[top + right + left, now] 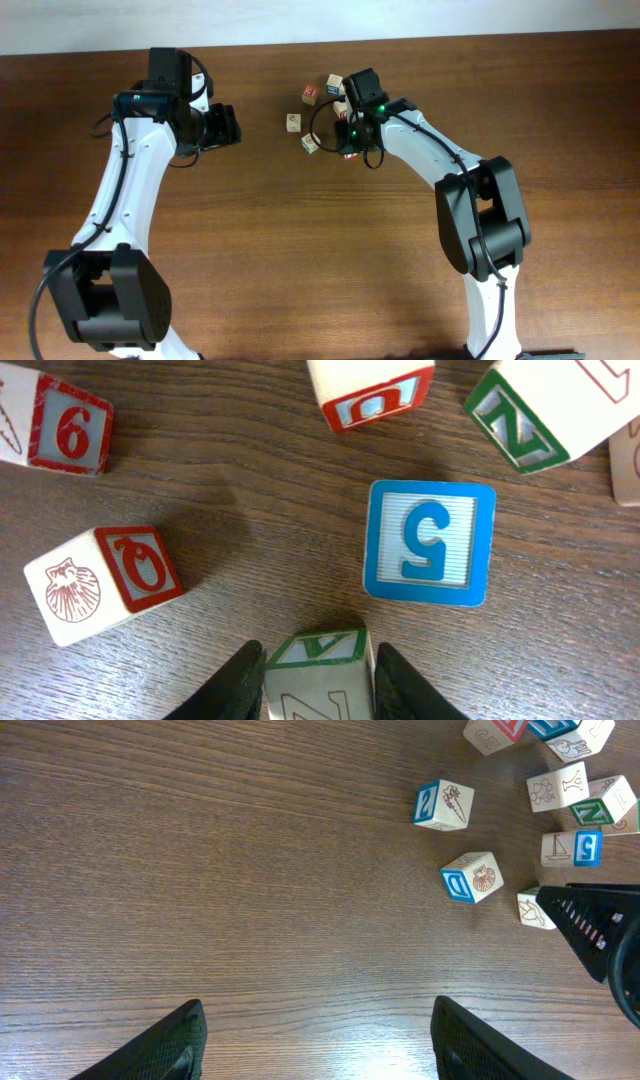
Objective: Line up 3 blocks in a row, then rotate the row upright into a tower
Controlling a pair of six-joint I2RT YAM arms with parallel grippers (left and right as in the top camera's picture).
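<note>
L gripper (318,1025) is hanging open and empty over the brown wooden table (300,250), nr its far edge. Further right, by the far edge's middle, R gripper (320,682) is closing around the small pale wooden cube w/ green A face (320,650). I judge one rotation is starting. Next move is probably needing a turn w/o bumping the pale wooden cube w/ blue 5 face (430,542).

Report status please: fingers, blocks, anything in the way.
Left fingers open, empty. Right fingers flank green-lettered block, grip unclear. Blue 5 block nearby, untouched. Red-lettered shell block close by.
</note>
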